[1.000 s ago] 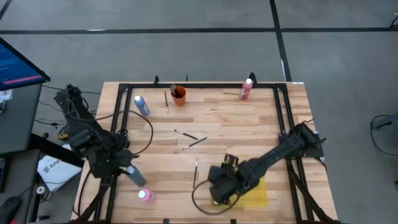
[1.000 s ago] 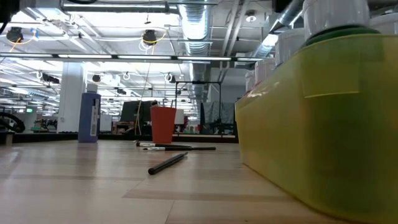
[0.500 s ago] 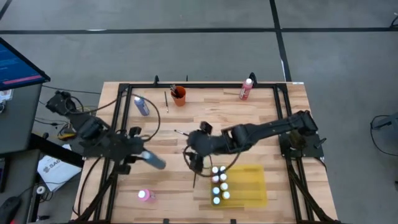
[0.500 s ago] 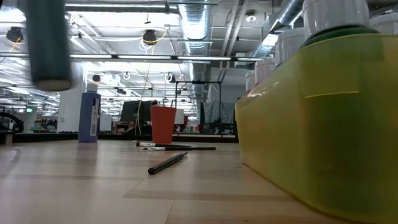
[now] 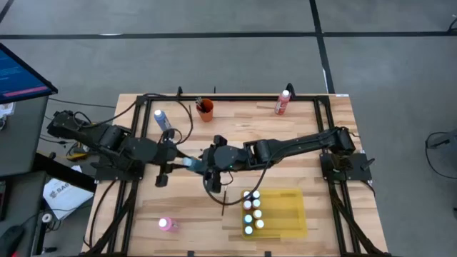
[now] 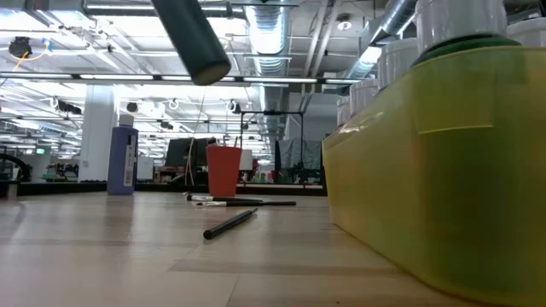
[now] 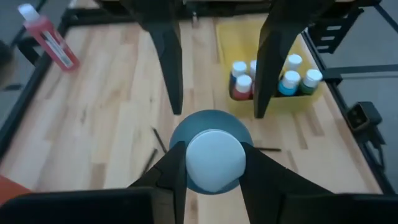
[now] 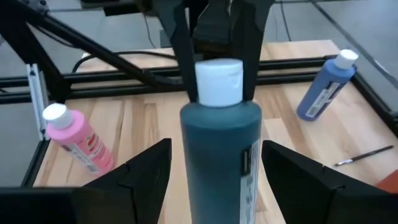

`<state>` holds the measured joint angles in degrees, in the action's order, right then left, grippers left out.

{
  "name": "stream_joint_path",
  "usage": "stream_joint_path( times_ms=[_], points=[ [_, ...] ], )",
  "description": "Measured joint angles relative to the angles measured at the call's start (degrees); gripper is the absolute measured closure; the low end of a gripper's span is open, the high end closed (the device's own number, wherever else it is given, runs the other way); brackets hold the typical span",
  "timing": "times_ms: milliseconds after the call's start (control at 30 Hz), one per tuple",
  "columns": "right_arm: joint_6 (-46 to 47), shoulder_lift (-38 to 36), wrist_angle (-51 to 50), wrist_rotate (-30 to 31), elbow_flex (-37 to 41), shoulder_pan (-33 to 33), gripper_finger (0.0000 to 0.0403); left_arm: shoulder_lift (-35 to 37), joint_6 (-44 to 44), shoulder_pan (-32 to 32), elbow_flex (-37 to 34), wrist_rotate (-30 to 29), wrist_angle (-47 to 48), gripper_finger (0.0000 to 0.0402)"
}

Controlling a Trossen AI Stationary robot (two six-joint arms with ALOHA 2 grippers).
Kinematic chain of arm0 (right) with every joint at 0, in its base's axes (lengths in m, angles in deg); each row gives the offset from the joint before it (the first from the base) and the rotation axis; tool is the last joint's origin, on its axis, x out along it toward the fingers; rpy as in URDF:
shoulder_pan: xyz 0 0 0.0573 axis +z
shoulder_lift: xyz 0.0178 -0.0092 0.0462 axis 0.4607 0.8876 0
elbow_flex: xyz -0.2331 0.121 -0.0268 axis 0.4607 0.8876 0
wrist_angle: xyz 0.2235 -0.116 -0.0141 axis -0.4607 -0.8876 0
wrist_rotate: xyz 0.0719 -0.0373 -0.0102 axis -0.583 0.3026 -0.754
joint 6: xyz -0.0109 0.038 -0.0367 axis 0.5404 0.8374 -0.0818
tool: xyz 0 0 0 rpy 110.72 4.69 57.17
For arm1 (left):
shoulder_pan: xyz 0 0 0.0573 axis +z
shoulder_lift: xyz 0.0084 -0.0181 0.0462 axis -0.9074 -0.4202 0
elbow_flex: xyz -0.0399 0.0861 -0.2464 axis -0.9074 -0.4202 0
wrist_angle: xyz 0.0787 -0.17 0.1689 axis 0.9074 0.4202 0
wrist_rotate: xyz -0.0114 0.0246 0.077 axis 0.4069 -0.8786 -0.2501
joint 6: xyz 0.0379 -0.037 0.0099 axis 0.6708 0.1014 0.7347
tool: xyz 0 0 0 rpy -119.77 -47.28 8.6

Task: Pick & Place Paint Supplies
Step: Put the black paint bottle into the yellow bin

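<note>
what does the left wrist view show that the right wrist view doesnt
Only the left wrist view shows the yellow tray with white-capped bottles standing in it, and the red bottle standing on the table. Only the right wrist view shows the pink bottle and the blue bottle. Both show the teal bottle, its white cap pinched by the left gripper, its body between the open fingers of the right gripper.

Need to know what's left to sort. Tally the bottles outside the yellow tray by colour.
Blue bottle: 1
Red bottle: 1
Pink bottle: 1
Teal bottle: 1
Total: 4
</note>
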<state>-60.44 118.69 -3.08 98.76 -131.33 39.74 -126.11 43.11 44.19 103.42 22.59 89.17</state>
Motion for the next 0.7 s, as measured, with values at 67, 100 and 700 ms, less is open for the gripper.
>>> stream_joint_path(
  times_ms=[67, 100, 700],
  points=[
    [-0.4, -0.1, 0.1, 0.0, 0.0, 0.0, 0.0158, -0.6, 1.8, 1.1, 0.0, 0.0, -1.3, 0.0304],
    [-0.6, -0.1, 0.1, 0.0, 0.0, 0.0, 0.0158, -0.9, 2.4, 1.7, 0.0, 0.1, -1.9, 0.0304],
    [-1.1, -0.1, -3.7, 0.6, 0.0, -0.4, 0.0158, -3.7, 5.5, 3.4, -0.1, 2.1, -7.2, 0.0304]
  ],
)
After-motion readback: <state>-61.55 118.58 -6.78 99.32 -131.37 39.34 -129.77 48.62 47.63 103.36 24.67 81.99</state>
